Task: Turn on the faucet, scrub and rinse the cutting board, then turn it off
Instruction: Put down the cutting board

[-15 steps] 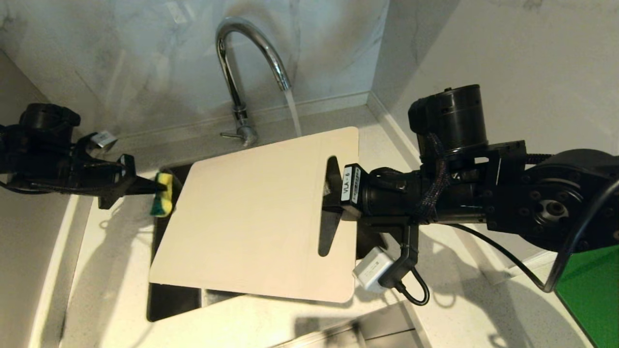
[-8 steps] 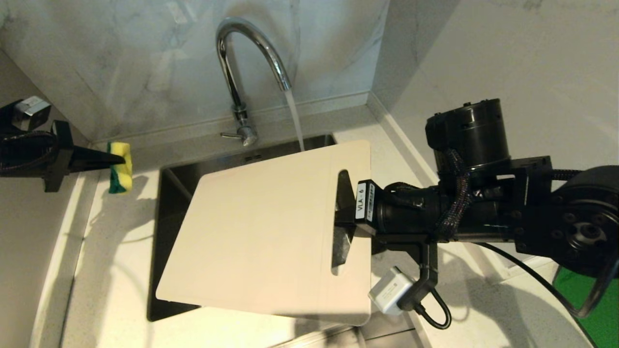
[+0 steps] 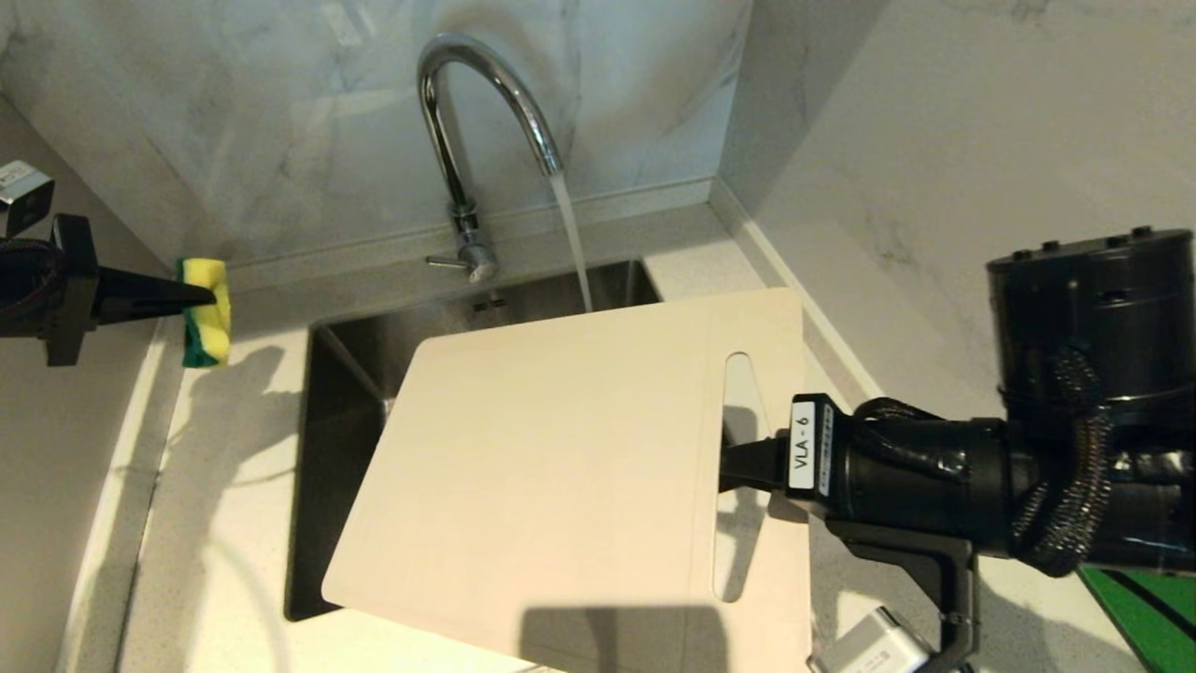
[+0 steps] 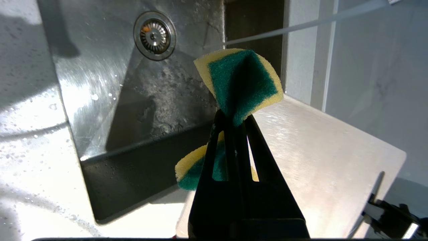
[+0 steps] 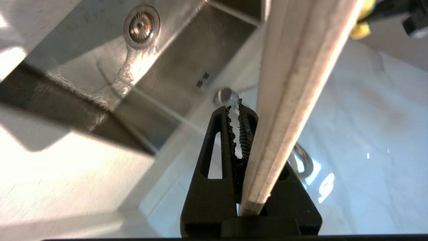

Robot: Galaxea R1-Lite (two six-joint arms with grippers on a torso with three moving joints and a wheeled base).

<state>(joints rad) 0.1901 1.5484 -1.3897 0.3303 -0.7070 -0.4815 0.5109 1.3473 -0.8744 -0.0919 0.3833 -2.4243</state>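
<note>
Cutting board [image 3: 561, 486] seemingly pinched in right gripper [image 3: 738, 465], slot end.

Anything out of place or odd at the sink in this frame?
Yes: the faucet is running, but its stream falls behind the cutting board into the sink, not visibly onto the board. The right end effector holds the board tilted; the left end effector holds the sponge away over the counter.
</note>
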